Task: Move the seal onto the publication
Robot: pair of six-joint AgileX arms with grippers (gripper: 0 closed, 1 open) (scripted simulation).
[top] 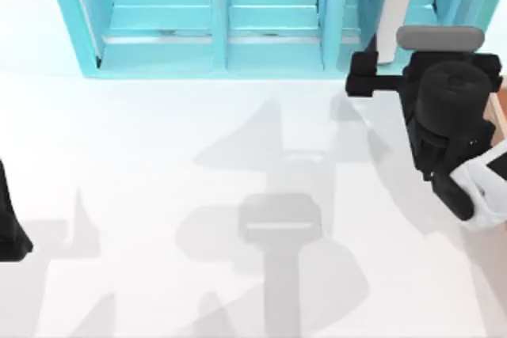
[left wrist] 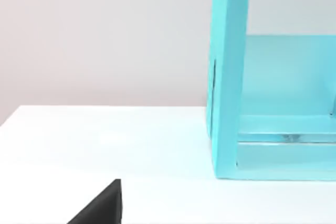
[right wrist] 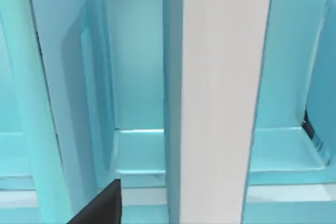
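The right arm's gripper point(top: 379, 57) sits at the upper right of the top view, against the front of the light-blue shelf unit point(top: 214, 21) that runs along the frame's top. A tall white-edged book point(right wrist: 218, 98) stands upright in the shelf's right compartment, straight ahead in the right wrist view. Whether those jaws are open or closed, I cannot tell. The left arm point(top: 9, 227) is parked at the left edge of the white tabletop point(top: 158, 195); its jaws cannot be judged either

glossy teal shelf unit point(top: 214, 29); matt white table point(top: 142, 195)
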